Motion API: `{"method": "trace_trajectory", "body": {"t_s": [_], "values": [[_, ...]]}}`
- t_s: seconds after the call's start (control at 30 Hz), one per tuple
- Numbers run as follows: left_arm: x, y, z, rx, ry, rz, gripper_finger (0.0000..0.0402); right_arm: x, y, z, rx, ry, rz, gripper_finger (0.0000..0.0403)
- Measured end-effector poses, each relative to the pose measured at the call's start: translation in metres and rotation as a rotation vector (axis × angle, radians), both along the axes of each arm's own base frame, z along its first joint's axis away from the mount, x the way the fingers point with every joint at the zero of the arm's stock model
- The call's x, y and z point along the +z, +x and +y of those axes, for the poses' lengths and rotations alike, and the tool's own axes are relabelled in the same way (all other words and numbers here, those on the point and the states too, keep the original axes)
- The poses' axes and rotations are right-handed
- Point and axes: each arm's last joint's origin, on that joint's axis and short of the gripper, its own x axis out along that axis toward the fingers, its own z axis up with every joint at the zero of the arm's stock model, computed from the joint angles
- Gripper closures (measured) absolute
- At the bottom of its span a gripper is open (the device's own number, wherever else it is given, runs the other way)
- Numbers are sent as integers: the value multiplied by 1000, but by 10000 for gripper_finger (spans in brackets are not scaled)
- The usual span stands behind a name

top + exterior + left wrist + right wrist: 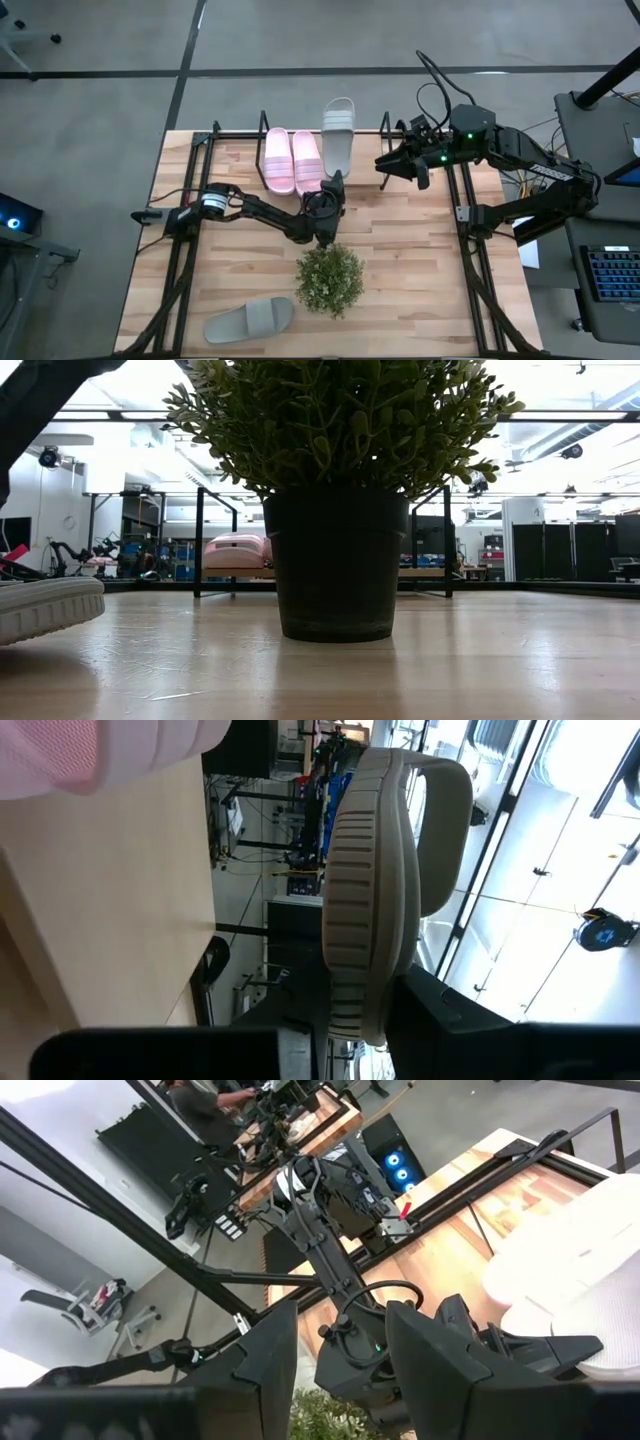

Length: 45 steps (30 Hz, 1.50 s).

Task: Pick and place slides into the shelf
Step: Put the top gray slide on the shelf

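At the bench's far edge, a grey slide (338,138) is gripped by its heel in the left tool (333,184); it should be pushed level beside the pink slides (292,160) on the shelf (235,139) before release. The right tool (384,164) hovers empty, jaws parted.

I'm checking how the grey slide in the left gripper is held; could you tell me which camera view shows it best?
The high view: the grey slide shows whole, its near end in the left gripper, in the air beside the pink slides on the shelf. The left wrist view shows its ribbed sole edge-on and its strap; the right wrist view a pale part; the low view nothing.
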Motion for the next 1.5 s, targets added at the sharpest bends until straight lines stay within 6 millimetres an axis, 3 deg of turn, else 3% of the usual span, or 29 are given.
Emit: {"method": "trace_trajectory", "body": {"t_s": [0.5,0.93,1.5], "values": [[-8,0,-8,-31,11,100,350,0,0,0,1,10,0,263],[-33,-2,-7,-53,-63,15,350,0,0,0,1,10,1,263],[-40,-3,2,-91,-92,16,350,0,0,0,-1,18,2,268]]}}
